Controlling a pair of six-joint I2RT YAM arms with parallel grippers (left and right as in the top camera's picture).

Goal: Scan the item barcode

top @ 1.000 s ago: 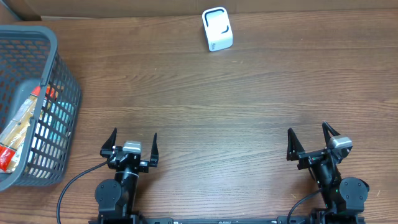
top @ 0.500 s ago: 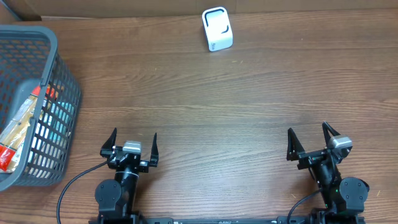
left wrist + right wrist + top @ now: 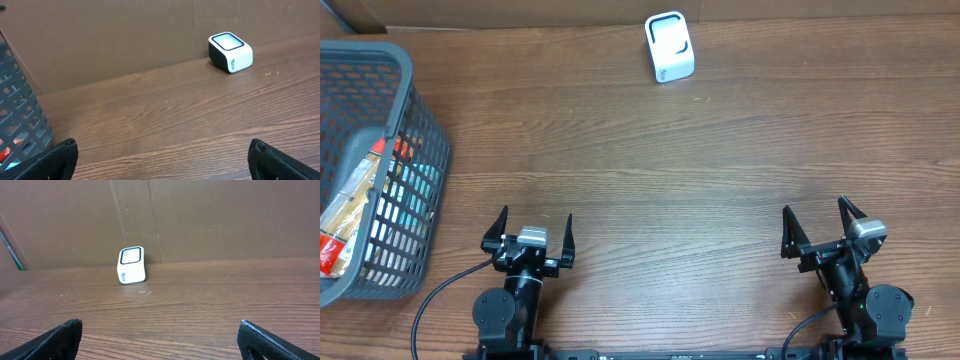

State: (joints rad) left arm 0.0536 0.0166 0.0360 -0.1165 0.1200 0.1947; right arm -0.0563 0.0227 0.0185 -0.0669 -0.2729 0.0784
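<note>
Holding both of my arms low at the near edge of the worktop (image 3: 650, 170), I count two grippers, each with two dark fingers, and neither has anything in it. My left gripper (image 3: 536, 220) is spread wide, empty, with bare wood between its fingers (image 3: 55, 160). My right gripper (image 3: 814, 212) is spread just as wide and is equally empty.

There is one barcode scanner (image 3: 670, 46), a small white box with a dark-rimmed window on top. It sits at the far edge of the worktop, just in front of the brown cardboard wall (image 3: 125, 35). From the scanner, my left gripper lies well apart, toward me and to the left. My right gripper lies well apart too, toward me and to the right. Neither touches the scanner.

There is one grey plastic basket (image 3: 425, 150), far to the left of the scanner and nearer to me, cut off by the left edge of the overhead view. The goods to be scanned are inside it. I can pick out one tan packet (image 3: 350, 195) lying lengthwise, with something red at its near end. There is also a teal item (image 3: 400, 205) behind the mesh and a small red patch beyond it. I cannot count them with certainty, since the mesh hides much of them. No barcode is legible from here.
</note>
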